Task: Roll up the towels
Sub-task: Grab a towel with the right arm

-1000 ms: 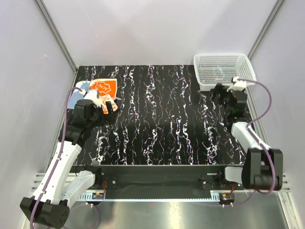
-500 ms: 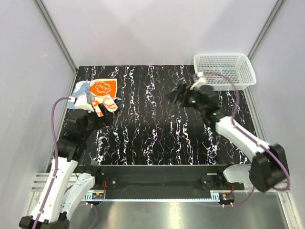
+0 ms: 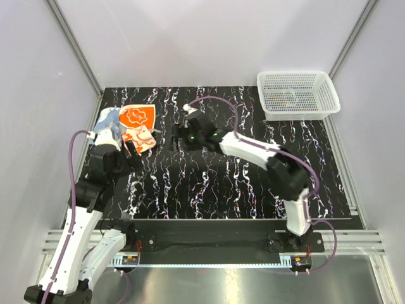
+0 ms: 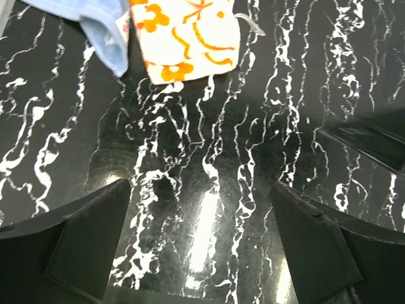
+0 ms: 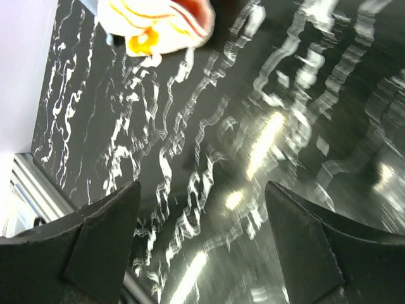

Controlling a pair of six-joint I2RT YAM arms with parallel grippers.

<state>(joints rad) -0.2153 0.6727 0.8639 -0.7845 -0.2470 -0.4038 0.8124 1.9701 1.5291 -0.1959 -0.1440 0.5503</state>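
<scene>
Two towels lie crumpled together at the table's far left: a bright orange one with a white print (image 3: 138,119) and a pale blue-grey one (image 3: 107,118) on its left. In the left wrist view the orange towel's white, orange-flowered side (image 4: 190,38) and the blue towel (image 4: 104,31) lie ahead of my left gripper (image 4: 200,183), which is open over bare table. From above, that left gripper (image 3: 131,151) sits just near-side of the towels. My right gripper (image 3: 178,137) hovers to their right. It is open (image 5: 202,185), with the orange towel (image 5: 158,22) ahead of it.
A white mesh basket (image 3: 294,74) stands at the far right corner. The table is black marble-patterned (image 3: 215,183), with grey walls close on the left and right. The right arm (image 3: 253,151) stretches diagonally across the middle.
The right arm has swung from beside the basket across the table to the left, ending near the towels. The left gripper has drawn back slightly from the towels.
</scene>
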